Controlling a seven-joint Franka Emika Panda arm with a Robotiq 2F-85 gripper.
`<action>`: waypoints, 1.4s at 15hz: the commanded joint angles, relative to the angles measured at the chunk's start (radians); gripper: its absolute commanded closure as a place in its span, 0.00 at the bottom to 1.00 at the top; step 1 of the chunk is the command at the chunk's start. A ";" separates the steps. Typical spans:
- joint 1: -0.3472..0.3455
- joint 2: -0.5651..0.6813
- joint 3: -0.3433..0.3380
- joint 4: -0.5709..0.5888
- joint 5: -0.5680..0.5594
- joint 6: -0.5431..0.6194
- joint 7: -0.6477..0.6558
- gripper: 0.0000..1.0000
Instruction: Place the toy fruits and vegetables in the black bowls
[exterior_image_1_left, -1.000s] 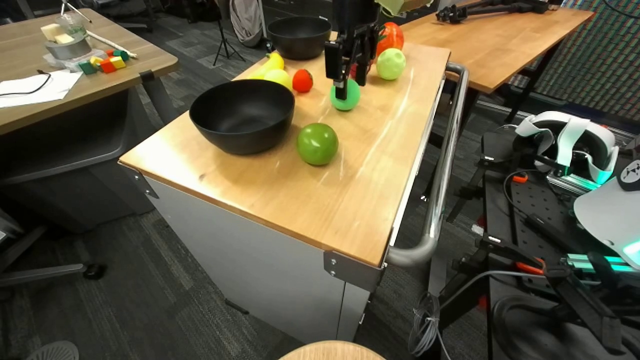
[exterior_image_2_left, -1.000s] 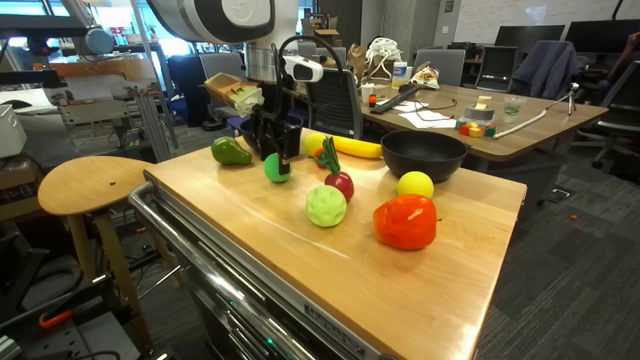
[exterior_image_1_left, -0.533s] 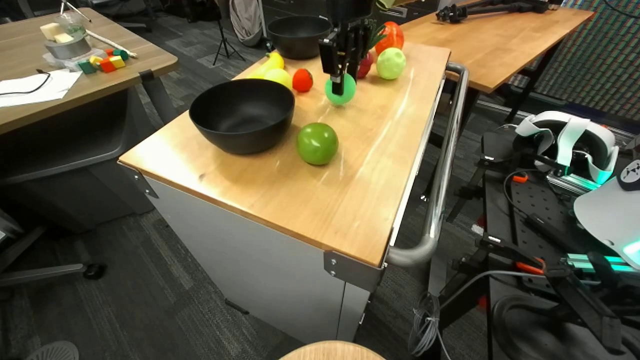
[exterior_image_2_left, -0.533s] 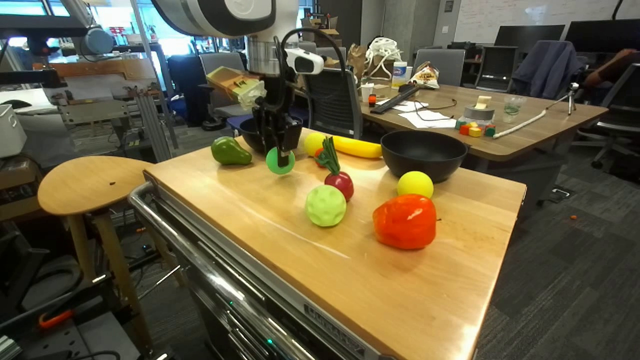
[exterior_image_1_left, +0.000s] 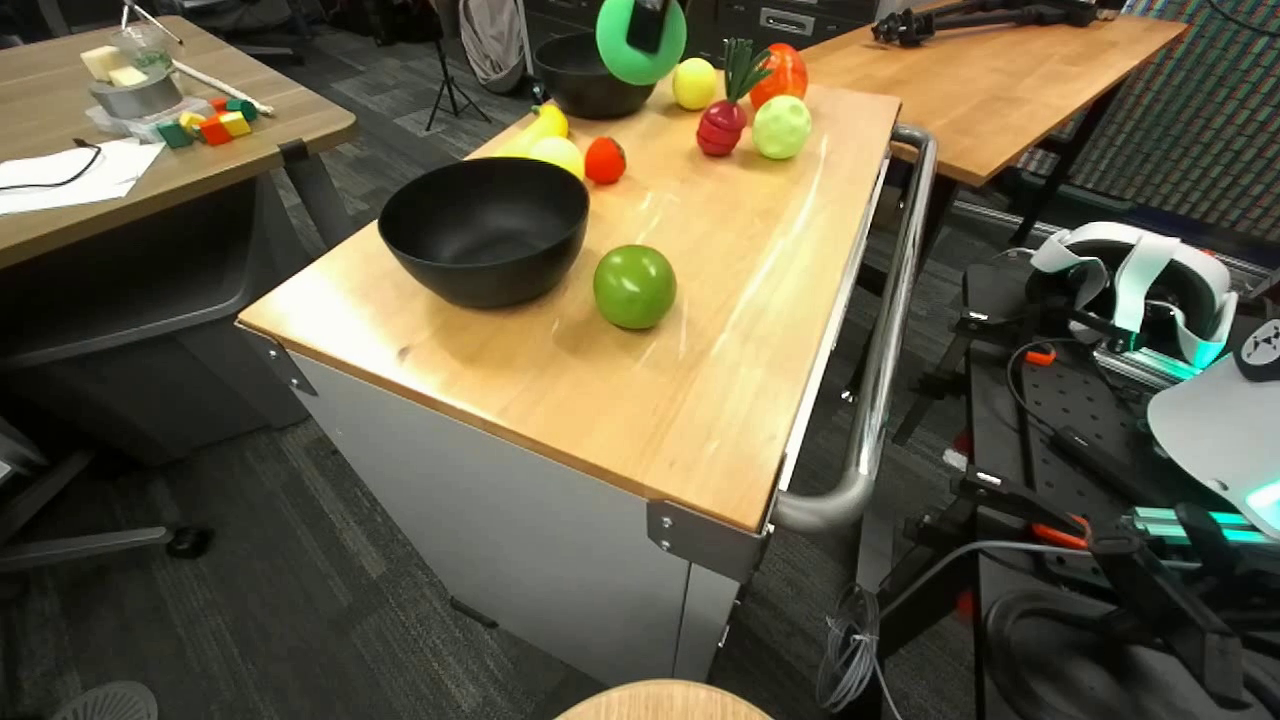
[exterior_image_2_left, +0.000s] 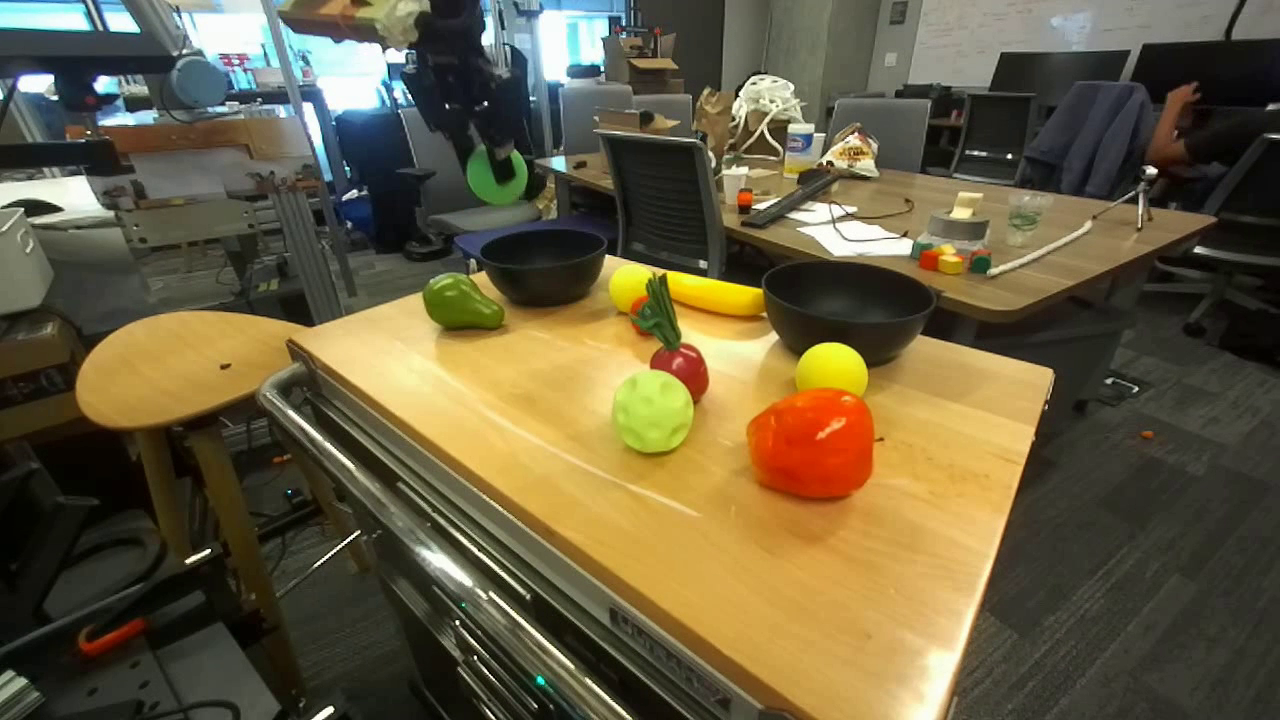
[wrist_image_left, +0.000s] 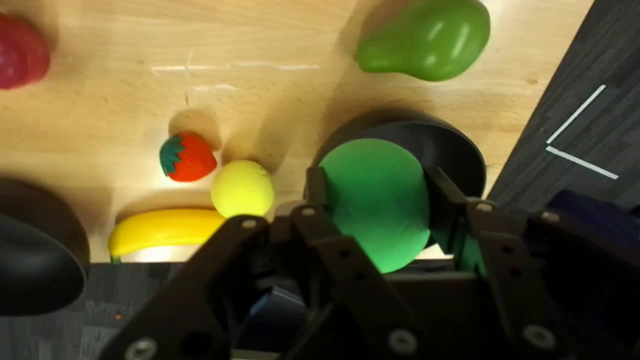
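Our gripper (wrist_image_left: 378, 192) holds a green ball (wrist_image_left: 375, 215), partly hiding a black bowl (wrist_image_left: 457, 155); we see a green pear-shaped toy (wrist_image_left: 432, 42), and a yellow ball (wrist_image_left: 242, 189) beside a banana (wrist_image_left: 165, 230) and a green-capped red toy (wrist_image_left: 192, 157).

The wooden tabletop (exterior_image_2_left: 850, 580) carries two black bowls (exterior_image_2_left: 850, 325), a banana (exterior_image_2_left: 715, 294) and probably a radish (exterior_image_2_left: 682, 366).

"What sort of place is shown?"

"An office — a whiteboard (exterior_image_2_left: 1060, 25) and monitors (exterior_image_2_left: 1060, 77) are seen at the upper right in an exterior view, with a mesh-backed chair (exterior_image_2_left: 663, 200) placed by a long table (exterior_image_2_left: 1110, 243)."

"Are lab traits found too?"

"Some — in an exterior view, a white headset (exterior_image_1_left: 1143, 275) is seen at the right, dark carpet (exterior_image_1_left: 330, 600) at the lower left."
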 joint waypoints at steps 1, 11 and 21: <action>0.004 0.085 0.034 0.070 -0.085 0.081 0.048 0.77; 0.007 0.344 0.041 0.316 -0.017 -0.070 0.031 0.19; -0.106 0.123 -0.112 0.289 0.219 -0.358 -0.096 0.00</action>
